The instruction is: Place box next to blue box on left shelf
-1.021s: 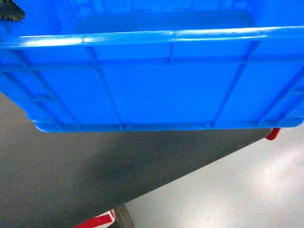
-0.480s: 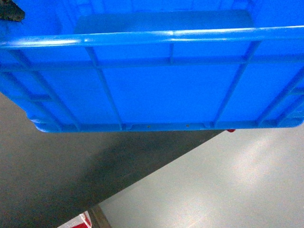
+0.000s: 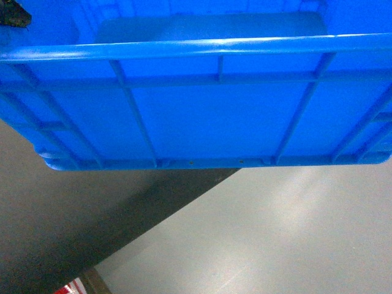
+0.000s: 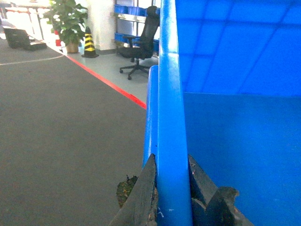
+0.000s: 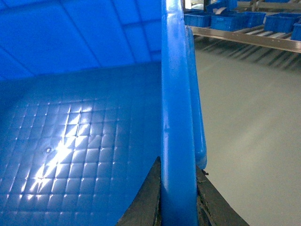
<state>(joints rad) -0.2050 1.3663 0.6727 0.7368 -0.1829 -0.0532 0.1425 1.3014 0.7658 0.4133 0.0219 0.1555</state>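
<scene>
Background stuff around the floor

Dark grey carpet [image 4: 61, 141] edged with a red line [image 4: 106, 82] meets pale glossy floor [image 3: 257, 239]. Far back there's a potted plant [image 4: 68, 21], a striped cone [image 4: 89, 43], a black office chair [image 4: 141, 40], and what looks like a laptop [image 4: 19, 37], kinda blurry.

Bright blue box [image 3: 208, 116], grid-patterned floor; dark grey carpet [image 4: 56, 141] edged red.

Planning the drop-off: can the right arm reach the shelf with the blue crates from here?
Probably not yet. The right gripper is shut on the box rim, and the shelf lies well off across open grey floor. Nothing blocks the way; the base must drive closer.
</scene>
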